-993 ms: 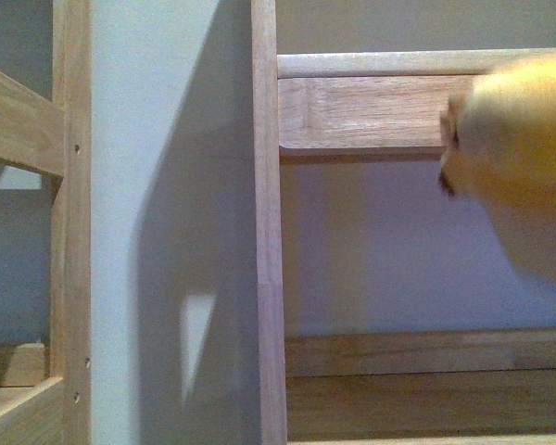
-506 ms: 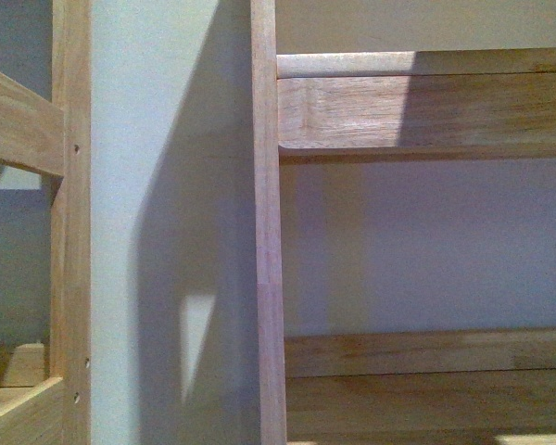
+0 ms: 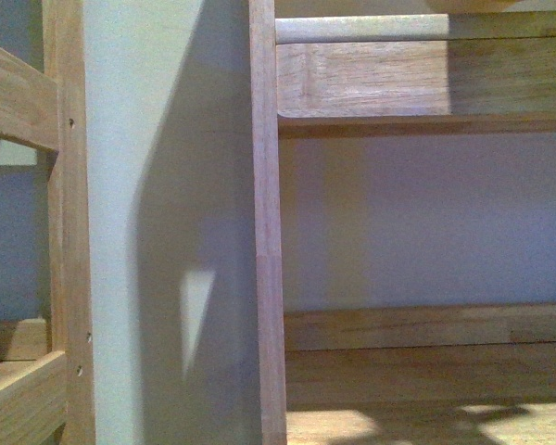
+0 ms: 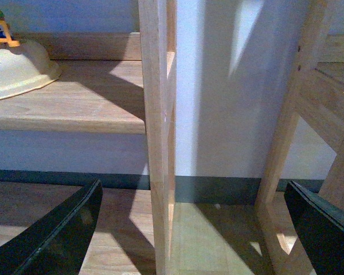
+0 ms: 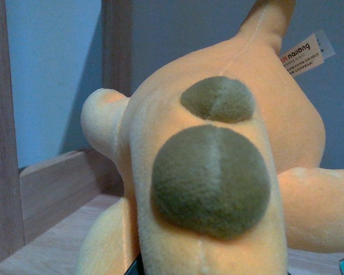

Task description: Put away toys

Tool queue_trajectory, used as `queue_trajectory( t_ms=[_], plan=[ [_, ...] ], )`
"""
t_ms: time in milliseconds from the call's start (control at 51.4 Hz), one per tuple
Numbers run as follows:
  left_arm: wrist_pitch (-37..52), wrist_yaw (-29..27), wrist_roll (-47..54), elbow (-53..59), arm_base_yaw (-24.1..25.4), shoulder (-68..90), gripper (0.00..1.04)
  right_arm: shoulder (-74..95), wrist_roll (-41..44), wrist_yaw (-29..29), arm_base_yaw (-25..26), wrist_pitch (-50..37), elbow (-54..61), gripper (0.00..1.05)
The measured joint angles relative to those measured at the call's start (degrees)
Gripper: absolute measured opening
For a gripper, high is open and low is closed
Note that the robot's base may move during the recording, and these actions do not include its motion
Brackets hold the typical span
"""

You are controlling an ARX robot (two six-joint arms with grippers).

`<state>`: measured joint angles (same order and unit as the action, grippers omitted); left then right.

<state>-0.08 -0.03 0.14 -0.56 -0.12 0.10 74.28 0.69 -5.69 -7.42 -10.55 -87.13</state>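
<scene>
The soft orange-yellow plush animal with round olive spots (image 5: 218,172) is filling the right wrist view, sitting on a pale wooden shelf (image 5: 51,246). A second ago it was passing the front camera; now it is gone from there, so it is probably being put away. The right fingers are hidden. The left gripper (image 4: 189,229) is spreading wide, holding nothing.

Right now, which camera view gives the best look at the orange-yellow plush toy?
The right wrist view: the orange-yellow plush toy fills the picture, showing olive patches and a sewn label. The front view and the left wrist view show mostly wooden shelving, no clear look at that toy.
</scene>
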Motion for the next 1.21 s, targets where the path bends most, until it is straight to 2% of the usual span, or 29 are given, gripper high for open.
queue_trajectory(
  t_ms=[331,506,701,1090,1109,1207],
  plan=[
    [0.00,0.00,0.00,0.00,0.00,0.00,0.98,15.21,-7.41,2.03,-5.62,6.80,-18.84,0.07],
    [0.00,0.00,0.00,0.00,0.00,0.00,0.98,21.86,-13.94,0.26,-7.02,11.85,-25.75,0.07],
    [0.00,0.00,0.00,0.00,0.00,0.00,0.98,24.26,-20.55,-1.66,-7.98,15.50,-28.81,0.07],
    [0.00,0.00,0.00,0.00,0.00,0.00,0.98,24.48,-26.60,-6.69,-7.50,14.53,-27.87,0.07],
    [0.00,0.00,0.00,0.00,0.00,0.00,0.98,24.48,-26.51,-6.80,-7.39,14.43,-27.74,0.08],
    [0.00,0.00,0.00,0.00,0.00,0.00,0.98,24.24,-26.53,-6.54,-6.91,13.33,-26.58,0.24]
  ],
)
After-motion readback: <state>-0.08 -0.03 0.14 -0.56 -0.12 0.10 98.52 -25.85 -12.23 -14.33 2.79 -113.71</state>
